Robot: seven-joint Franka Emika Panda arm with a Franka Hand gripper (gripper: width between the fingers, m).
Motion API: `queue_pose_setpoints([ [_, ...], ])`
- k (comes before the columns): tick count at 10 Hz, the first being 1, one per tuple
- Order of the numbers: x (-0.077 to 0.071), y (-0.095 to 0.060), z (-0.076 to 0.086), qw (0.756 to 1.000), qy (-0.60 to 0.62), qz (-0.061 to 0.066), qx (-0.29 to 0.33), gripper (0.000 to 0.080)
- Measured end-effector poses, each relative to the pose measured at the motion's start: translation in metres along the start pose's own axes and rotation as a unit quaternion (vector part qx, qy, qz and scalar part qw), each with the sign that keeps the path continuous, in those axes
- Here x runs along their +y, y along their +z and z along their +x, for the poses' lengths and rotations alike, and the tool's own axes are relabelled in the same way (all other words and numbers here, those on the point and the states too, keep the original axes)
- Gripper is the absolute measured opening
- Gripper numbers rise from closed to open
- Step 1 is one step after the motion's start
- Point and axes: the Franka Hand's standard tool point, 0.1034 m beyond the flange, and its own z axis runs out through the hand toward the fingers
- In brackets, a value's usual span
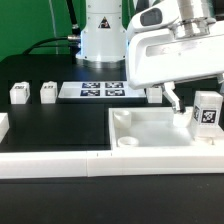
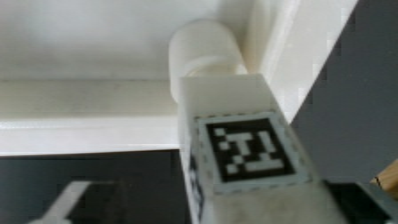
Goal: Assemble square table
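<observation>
A robotics lab bench — tagged marker board [image 1: 103,90], black table [image 1: 50,125], fixed white robot arm [image 1: 100,30].

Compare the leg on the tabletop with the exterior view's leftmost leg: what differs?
The tabletop leg stands upright at a corner of the square tabletop; the leftmost leg sits low on the black table. The tabletop leg shows a clear tag; the leftmost leg's marks are too small to read. Both are white blocks.

White leg [image 2: 228,105], tag facing sideways, straight ahead of the claw [image 1: 195,110]; rounded far end meets the table top's rim [image 2: 80,100].
</observation>
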Motion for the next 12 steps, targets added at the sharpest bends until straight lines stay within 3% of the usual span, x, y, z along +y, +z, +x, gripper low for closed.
queue_pose_setpoints([
  [3,0.0,0.0,0.0,1.0,0.0,0.0,0.0,0.0646],
  [8,-0.003,0.0,0.0,1.0,0.01,0.001,-0.012,0.0648],
  [10,-0.013,-0.009,0.019,0.999,0.019,0.006,-0.033,0.0648],
  [12,-0.013,-0.004,0.018,0.998,0.019,0.009,-0.053,0.0648],
])
